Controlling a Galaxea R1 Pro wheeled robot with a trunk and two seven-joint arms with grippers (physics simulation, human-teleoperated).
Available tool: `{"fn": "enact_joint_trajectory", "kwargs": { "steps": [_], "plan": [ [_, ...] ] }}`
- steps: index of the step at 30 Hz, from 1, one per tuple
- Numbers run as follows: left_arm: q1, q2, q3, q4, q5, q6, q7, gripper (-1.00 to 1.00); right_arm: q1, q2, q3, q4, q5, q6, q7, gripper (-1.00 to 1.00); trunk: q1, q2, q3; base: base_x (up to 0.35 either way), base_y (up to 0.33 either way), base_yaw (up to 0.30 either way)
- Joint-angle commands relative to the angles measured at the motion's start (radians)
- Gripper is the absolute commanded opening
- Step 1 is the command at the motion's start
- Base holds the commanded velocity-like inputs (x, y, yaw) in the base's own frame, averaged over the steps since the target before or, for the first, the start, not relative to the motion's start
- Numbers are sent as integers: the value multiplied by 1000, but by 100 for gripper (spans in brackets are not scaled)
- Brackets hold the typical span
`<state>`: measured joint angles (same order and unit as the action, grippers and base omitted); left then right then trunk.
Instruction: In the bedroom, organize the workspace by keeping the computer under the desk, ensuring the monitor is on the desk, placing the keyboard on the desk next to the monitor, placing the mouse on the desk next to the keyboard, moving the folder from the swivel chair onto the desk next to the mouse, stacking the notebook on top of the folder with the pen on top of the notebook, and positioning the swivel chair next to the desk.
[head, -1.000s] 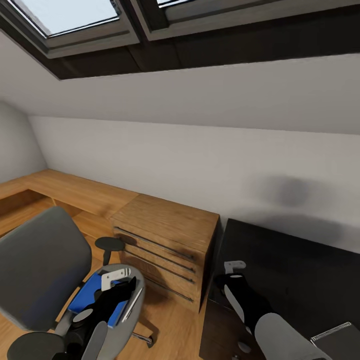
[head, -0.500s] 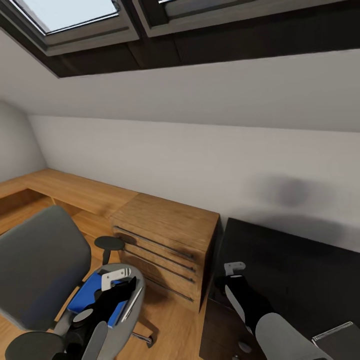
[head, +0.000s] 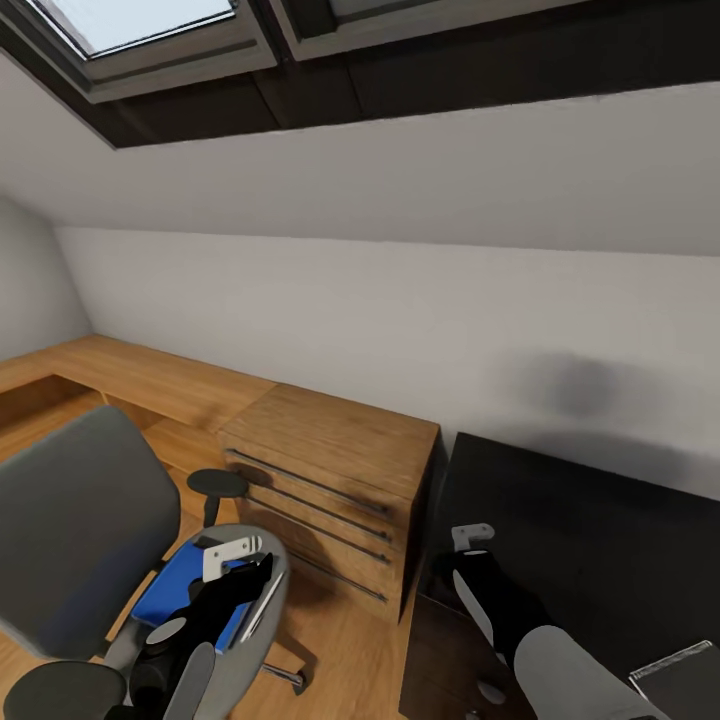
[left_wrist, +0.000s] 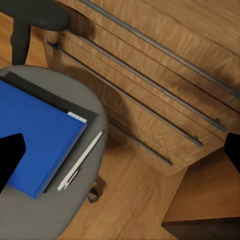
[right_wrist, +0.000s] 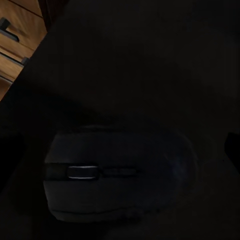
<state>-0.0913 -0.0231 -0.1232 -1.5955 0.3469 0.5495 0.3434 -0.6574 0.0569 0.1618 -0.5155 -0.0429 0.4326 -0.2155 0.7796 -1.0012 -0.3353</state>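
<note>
The swivel chair (head: 70, 530) stands at the lower left, with the blue folder (left_wrist: 40, 140) lying flat on its grey seat (left_wrist: 95, 115). A white pen (left_wrist: 80, 160) rests on the seat along the folder's edge. A thin dark sheet pokes out under the folder; I cannot tell what it is. My left gripper (left_wrist: 120, 155) hovers open over the seat, one finger (left_wrist: 10, 160) above the folder. Over the black desk (head: 580, 540), my right gripper (right_wrist: 120, 150) is open just above the dark mouse (right_wrist: 115, 175). The monitor and the computer are out of view.
A light-wood drawer cabinet (head: 330, 480) stands between the chair and the desk, with a low wood counter (head: 140, 380) running left along the wall. A flat silver-edged item (head: 690, 670) lies at the desk's near right. The sloped ceiling has skylights.
The whole view has shifted slightly, so the camera moved. Both arms, the chair and the folder stay where they were.
</note>
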Motion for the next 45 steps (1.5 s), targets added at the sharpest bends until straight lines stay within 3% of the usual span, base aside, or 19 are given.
{"fn": "enact_joint_trajectory", "kwargs": {
  "steps": [1,37,41,45],
  "plan": [
    [-1,0,-1,-1,11,3,9,100,-1,-1,6,-1,-5,6,-7,100,4,-8,-4,0,0,0],
    [-1,0,-1,-4,11,3,9,100,-1,-3,5,3,-5,8,-5,100,12,-22,-11,0,0,0],
    [-1,0,-1,-4,11,3,10,100,-1,-3,5,3,-5,8,-5,100,27,-50,-23,0,0,0],
    [-1,0,-1,-4,11,3,10,100,-1,-3,5,3,-5,8,-5,100,27,-50,-23,0,0,0]
  ]
}}
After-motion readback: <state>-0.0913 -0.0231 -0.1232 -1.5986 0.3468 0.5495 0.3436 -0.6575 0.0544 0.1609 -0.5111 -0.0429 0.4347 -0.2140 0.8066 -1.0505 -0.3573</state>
